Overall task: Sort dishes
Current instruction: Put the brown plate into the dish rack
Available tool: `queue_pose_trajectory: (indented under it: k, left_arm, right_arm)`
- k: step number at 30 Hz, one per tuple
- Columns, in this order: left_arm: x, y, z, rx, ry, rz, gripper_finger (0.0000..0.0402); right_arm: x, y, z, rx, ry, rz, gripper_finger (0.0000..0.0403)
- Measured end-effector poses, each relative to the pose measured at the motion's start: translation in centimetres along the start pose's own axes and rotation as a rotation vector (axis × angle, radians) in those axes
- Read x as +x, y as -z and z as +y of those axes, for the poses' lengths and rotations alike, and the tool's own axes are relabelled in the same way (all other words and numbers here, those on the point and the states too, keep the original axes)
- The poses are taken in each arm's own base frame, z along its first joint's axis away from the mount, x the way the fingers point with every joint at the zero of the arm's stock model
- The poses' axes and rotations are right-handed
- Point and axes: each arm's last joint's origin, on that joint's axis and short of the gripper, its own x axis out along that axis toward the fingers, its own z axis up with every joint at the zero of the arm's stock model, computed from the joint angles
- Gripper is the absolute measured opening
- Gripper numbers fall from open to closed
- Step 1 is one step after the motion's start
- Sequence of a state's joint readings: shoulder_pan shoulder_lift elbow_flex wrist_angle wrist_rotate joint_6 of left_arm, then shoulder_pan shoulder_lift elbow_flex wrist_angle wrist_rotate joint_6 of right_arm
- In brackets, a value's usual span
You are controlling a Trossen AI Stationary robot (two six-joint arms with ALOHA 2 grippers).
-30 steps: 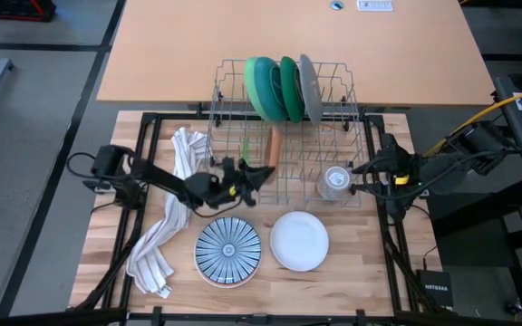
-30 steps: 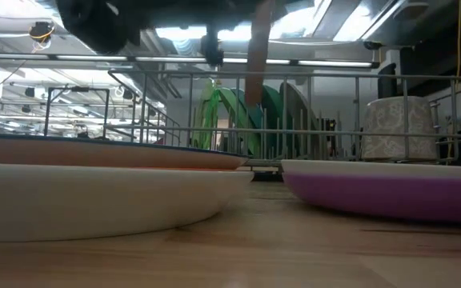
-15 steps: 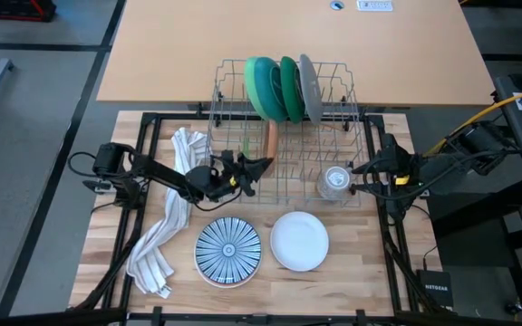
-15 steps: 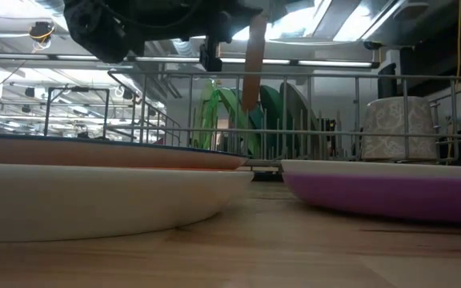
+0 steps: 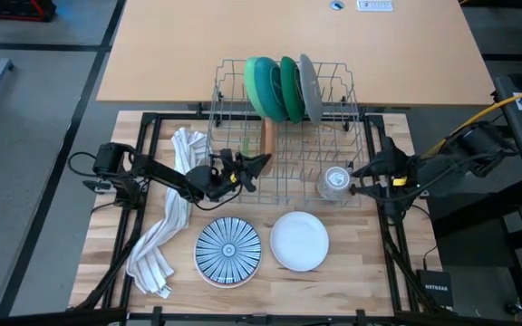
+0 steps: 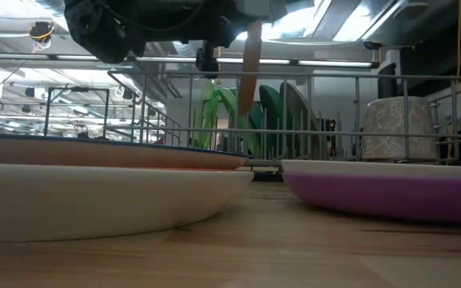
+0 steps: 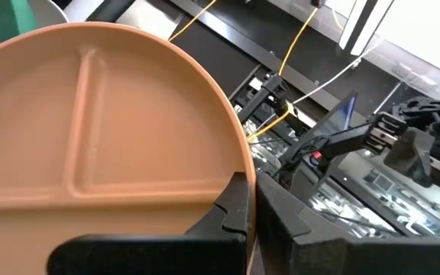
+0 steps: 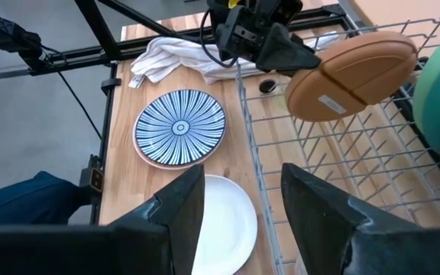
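The orange plate [image 8: 351, 74] is round, with raised dividers splitting its face into sections, and it hangs on edge over the near left part of the wire rack [image 5: 356, 149], pinched at its rim by the fingers of the left gripper [image 5: 247, 168], which are closed tight on it. Four dishes stand upright in the rack's far row: a light green one [image 5: 263, 86], a teal one [image 5: 289, 89], a dark green one and a grey one [image 5: 309, 88]. On the desk [image 5: 370, 254] in front of the rack lie a blue-and-white striped plate [image 5: 228, 251] and a white plate [image 5: 299, 240], just beside each other, with a striped towel [image 5: 166, 231] to their left. The slots between the orange plate and the green dish stand free. The right gripper [image 5: 355, 177] waits at the rack's right edge, fingers partly open, close to a glass cup [image 5: 335, 181] inside the rack. From desk height the near plates fill the foreground and hide most of the rack's floor
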State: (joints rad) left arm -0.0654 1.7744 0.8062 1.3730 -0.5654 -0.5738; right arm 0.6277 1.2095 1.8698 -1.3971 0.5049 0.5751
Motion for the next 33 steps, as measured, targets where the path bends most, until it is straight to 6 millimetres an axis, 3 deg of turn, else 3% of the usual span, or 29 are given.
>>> queue_pose_trajectory:
  k: [18, 27, 33]
  left_arm:
    - [-0.4, 0.7, -0.1, -0.146, -0.098, -0.002, 0.0]
    - [-0.6, 1.3, 0.2, -0.096, -0.144, 0.048, 0.0]
    - [-0.6, 1.6, 0.4, -0.078, -0.135, 0.071, 0.0]
  right_arm:
    - [4.3, -0.5, 2.6, -0.074, 0.177, 0.013, 0.0179]
    - [5.5, -1.8, 0.3, 0.043, 0.198, 0.037, 0.0179]
    - [5.6, -4.3, -1.9, 0.124, 0.021, -0.043, 0.0179]
